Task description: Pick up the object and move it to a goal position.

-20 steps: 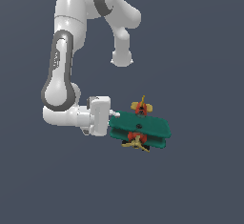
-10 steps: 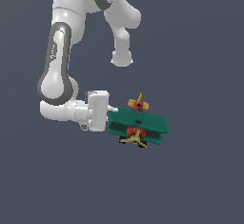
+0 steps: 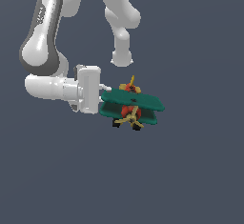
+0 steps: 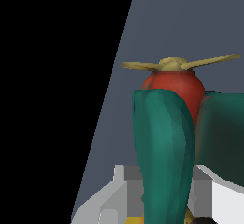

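Note:
The object is a small toy biplane [image 3: 133,105] with two teal-green wings, a red body, a yellow propeller and black wheels. It hangs in the air at the end of my arm, with my gripper [image 3: 107,99] shut on the upper wing's end at the exterior view's left side of the plane. In the wrist view a teal wing [image 4: 164,151] stands between my grey fingers [image 4: 209,189], with the red nose [image 4: 174,85] and yellow propeller [image 4: 178,64] beyond it. One fingertip shows above the upper wing in the exterior view.
Only a plain dark grey-blue background shows around the arm and the plane. My white arm [image 3: 47,37] bends up to the exterior view's upper left. A black band fills one side of the wrist view.
My arm has lifted a little, carrying the biplane slightly higher and toward the exterior view's left. The grip on the upper wing is unchanged.

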Robot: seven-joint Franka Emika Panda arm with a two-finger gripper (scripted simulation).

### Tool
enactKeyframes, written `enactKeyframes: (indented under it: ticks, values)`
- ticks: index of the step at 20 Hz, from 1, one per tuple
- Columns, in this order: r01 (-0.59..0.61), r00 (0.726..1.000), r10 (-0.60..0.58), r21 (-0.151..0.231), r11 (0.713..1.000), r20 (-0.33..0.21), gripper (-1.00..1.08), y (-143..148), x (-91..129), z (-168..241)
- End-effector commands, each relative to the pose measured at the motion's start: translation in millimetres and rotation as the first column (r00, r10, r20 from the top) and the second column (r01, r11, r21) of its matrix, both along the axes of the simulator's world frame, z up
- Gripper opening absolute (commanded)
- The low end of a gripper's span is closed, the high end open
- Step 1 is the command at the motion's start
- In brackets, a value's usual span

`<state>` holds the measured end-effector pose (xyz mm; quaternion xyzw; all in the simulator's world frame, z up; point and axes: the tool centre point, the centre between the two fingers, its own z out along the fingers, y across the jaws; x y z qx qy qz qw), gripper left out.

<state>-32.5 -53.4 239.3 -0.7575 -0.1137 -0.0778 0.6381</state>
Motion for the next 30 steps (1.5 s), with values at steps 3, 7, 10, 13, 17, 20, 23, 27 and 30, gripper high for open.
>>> enactKeyframes:
  ticks: [3, 7, 10, 13, 17, 20, 23, 27, 30]
  values:
    - [0.001, 1.000, -0.001, 0.001, 1.000, 0.004, -1.00, -15, -26, 52]
    - [0.002, 1.000, -0.002, 0.001, 1.000, 0.004, -1.00, -29, -49, 97]
    - [0.002, 1.000, -0.002, -0.001, 1.000, 0.003, -1.00, -39, -66, 130]
    - [0.001, 1.000, -0.001, -0.003, 1.000, 0.003, -1.00, -48, -80, 159]
    - [-0.001, 1.000, 0.001, -0.007, 1.000, 0.003, -1.00, -58, -95, 190]
    - [-0.002, 1.000, 0.002, -0.009, 1.000, 0.003, -1.00, -62, -102, 205]
    - [-0.003, 1.000, 0.003, -0.010, 1.000, 0.003, -1.00, -65, -105, 214]
    - [-0.002, 1.000, 0.002, -0.011, 1.000, 0.002, -1.00, -65, -104, 213]
    - [-0.002, 1.000, 0.002, -0.011, 1.000, 0.002, -1.00, -64, -103, 214]
